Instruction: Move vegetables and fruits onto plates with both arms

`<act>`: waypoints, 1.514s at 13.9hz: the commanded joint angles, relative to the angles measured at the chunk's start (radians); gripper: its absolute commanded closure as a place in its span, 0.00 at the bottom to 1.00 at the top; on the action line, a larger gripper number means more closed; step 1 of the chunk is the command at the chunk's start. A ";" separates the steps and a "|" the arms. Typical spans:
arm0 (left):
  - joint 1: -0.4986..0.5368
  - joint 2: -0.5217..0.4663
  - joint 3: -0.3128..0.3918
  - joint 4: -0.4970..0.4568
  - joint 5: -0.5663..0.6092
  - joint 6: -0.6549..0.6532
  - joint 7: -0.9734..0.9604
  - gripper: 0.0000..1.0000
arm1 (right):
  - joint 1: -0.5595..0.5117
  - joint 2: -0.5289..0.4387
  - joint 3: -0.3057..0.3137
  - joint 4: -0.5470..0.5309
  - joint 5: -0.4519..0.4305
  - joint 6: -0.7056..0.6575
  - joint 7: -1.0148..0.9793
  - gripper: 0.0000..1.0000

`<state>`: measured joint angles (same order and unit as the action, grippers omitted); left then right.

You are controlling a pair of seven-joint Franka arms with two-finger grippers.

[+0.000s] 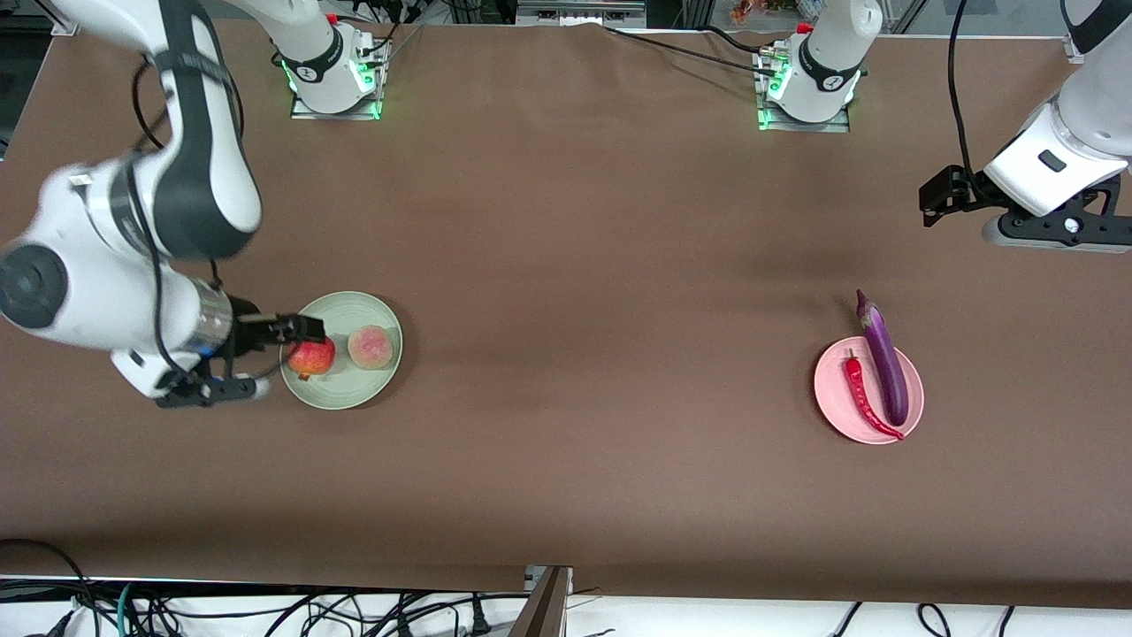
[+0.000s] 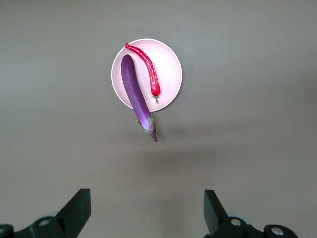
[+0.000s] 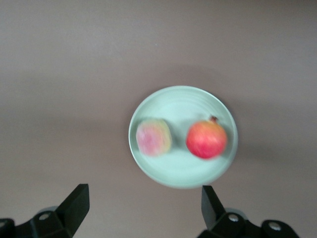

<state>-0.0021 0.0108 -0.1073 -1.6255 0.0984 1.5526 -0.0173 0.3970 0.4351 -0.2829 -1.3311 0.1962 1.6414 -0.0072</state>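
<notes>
The pale green plate (image 1: pixel 347 394) holds the red pomegranate (image 1: pixel 311 357) and the pale peach (image 1: pixel 370 347) side by side. My right gripper (image 1: pixel 302 329) hangs open and empty over the plate's rim by the pomegranate; its wrist view shows the plate (image 3: pixel 183 101), peach (image 3: pixel 154 137) and pomegranate (image 3: pixel 206 139) ahead of the open gripper (image 3: pixel 143 204). The pink plate (image 1: pixel 831 394) holds the red chili (image 1: pixel 865 400) and the purple eggplant (image 1: pixel 887 372), whose stem end overhangs the rim. My left gripper (image 1: pixel 939 195) is open and empty, raised over bare table near the left arm's end. Its wrist view shows the open gripper (image 2: pixel 146 206), plate (image 2: pixel 168 64), eggplant (image 2: pixel 134 91) and chili (image 2: pixel 148 67).
The table is covered in brown sheet (image 1: pixel 584 292). The two arm bases (image 1: pixel 334 71) (image 1: pixel 809 84) stand along its edge farthest from the front camera. Cables (image 1: pixel 265 610) and a wooden piece (image 1: pixel 544 606) lie past the edge nearest the camera.
</notes>
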 commanded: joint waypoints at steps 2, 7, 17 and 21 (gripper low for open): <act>0.010 0.015 0.014 0.029 -0.043 -0.008 -0.009 0.00 | 0.056 -0.156 0.008 -0.053 -0.107 -0.090 0.052 0.00; 0.042 0.026 0.014 0.027 -0.060 -0.039 0.002 0.00 | 0.056 -0.184 0.010 -0.046 -0.127 -0.120 0.049 0.00; 0.039 0.023 0.001 0.035 -0.062 -0.055 -0.001 0.00 | 0.057 -0.180 0.010 -0.037 -0.147 -0.109 0.036 0.00; 0.037 0.026 0.001 0.044 -0.063 -0.060 -0.006 0.00 | 0.057 -0.180 0.007 -0.020 -0.147 -0.107 0.033 0.00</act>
<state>0.0365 0.0268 -0.1047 -1.6155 0.0569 1.5183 -0.0209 0.4528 0.2689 -0.2777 -1.3557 0.0660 1.5306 0.0317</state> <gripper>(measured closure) 0.000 0.000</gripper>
